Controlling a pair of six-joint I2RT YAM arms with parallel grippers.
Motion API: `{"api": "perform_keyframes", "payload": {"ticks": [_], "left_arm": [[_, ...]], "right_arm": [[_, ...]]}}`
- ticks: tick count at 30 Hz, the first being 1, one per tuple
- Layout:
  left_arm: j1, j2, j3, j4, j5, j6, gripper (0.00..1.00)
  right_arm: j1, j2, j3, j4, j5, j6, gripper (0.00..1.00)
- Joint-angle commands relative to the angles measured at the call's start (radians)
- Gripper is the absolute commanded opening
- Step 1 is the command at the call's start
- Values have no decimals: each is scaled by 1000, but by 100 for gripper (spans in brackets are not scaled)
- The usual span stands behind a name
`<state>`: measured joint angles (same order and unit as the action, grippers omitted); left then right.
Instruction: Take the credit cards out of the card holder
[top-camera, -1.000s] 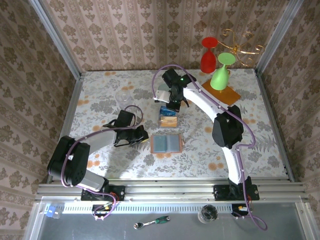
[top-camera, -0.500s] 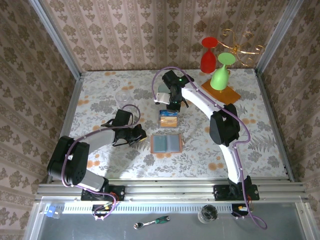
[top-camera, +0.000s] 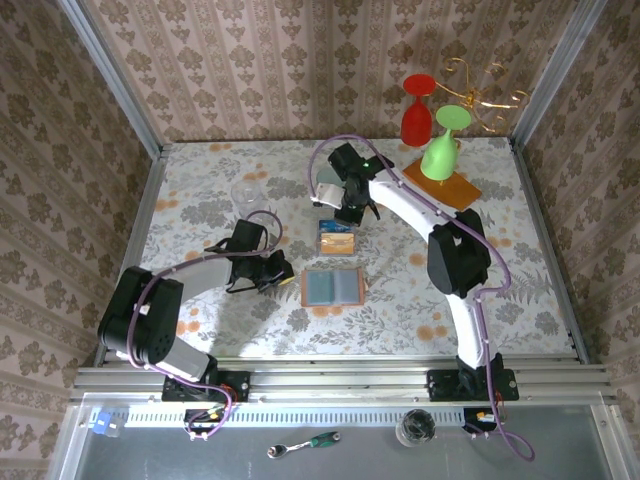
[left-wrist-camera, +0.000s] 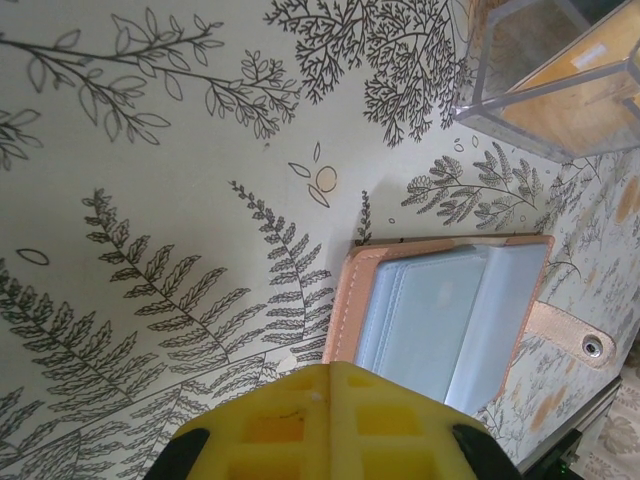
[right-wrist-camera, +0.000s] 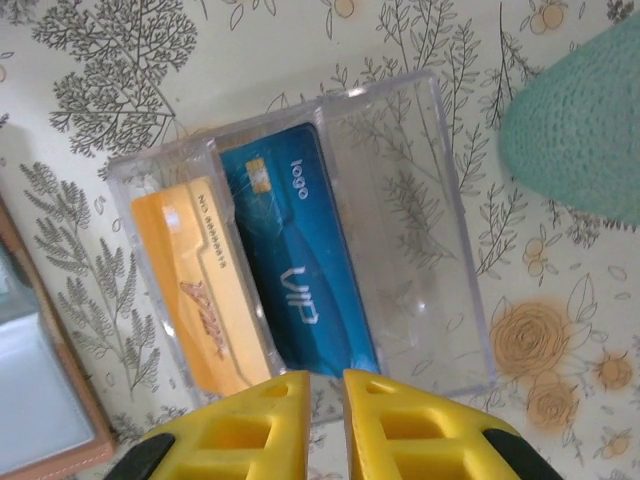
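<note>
Above the middle of the surface (top-camera: 500, 290), the right tool (right-wrist-camera: 326, 385) hangs, tips barely parted and pinching nothing, over a clear tray (right-wrist-camera: 410, 190) holding the orange card (right-wrist-camera: 205, 295) beside the blue card (right-wrist-camera: 295, 260). Toward the near edge lies the open card holder (left-wrist-camera: 440, 320), the left tool (left-wrist-camera: 330, 375) pressed together beside it. Cards seem thin, stiff, slippery: pinch across one edge.

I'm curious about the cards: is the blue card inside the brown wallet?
No, the blue card lies in the clear box beside the orange card, outside the wallet.
</note>
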<state>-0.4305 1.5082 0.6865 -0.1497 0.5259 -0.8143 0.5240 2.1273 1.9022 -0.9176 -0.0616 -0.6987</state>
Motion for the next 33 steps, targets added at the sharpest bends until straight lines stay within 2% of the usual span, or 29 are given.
{"api": "perform_keyframes", "payload": {"ticks": [1,8,15,17,20,22,26,33], "left_arm": [[0,20,30,7,21,20,3],[-13,31,31,17,34,25,3],[-19,57,23,45,48,30,3],[-56,63,21,59,50,23,3],[-76,73,21,68,47,17,2],[-87,73,17,75,40,11,2],[-97,77,-1,95,35,0,1],[-102,70,-24,99,22,1,0]], "right_arm": [[15,-98,-77,84,-43,147,19],[66,-256,-310,253,-61,448,19],[110,-393,-543,444,-11,845,16],[128,-430,-608,490,-12,924,16],[146,-459,-669,508,12,1076,16],[147,-455,-682,479,-14,1177,16],[153,-454,-731,513,-108,1284,15],[159,-440,-801,547,-193,1339,18]]}}
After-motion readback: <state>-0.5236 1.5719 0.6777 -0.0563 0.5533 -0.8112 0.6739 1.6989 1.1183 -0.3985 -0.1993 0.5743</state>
